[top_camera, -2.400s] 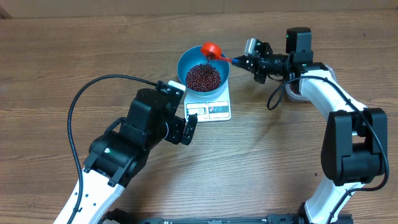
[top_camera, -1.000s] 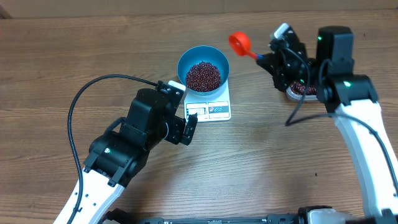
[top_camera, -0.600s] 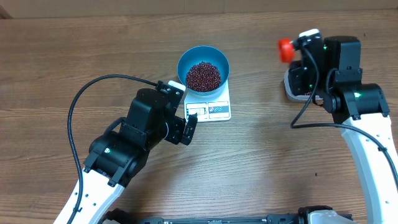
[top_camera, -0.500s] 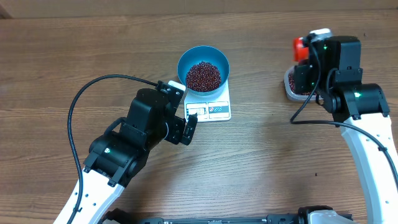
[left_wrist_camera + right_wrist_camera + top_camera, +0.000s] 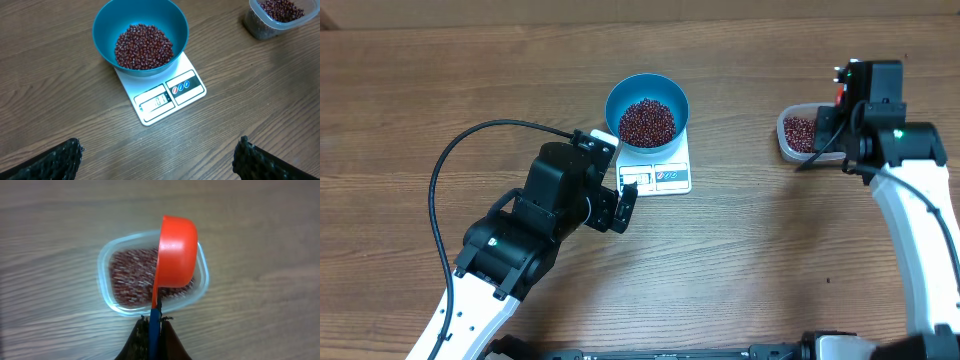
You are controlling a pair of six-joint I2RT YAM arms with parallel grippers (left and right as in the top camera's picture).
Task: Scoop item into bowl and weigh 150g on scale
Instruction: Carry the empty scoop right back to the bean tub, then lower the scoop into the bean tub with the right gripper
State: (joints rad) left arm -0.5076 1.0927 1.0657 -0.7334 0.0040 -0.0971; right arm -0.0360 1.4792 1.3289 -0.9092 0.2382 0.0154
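We pinch the red scoop (image 5: 176,250) by its handle in our tight-shut right hand (image 5: 154,329) over the clear tub (image 5: 104,262), upper right, likely to reload, while our left hand (image 5: 157,162) waits wide and empty below the beans (image 5: 647,122) in the blue bowl (image 5: 613,100) on the scale (image 5: 670,178), upper centre of the bench (image 5: 770,250).

My desk (image 5: 420,80) is matt grained wood; bowl (image 5: 105,20) smooth plastic, scale (image 5: 186,69) glossy white, tub (image 5: 103,275) clear plastic, scoop (image 5: 177,245) shiny red plastic, my pads (image 5: 55,160) knobbly black.
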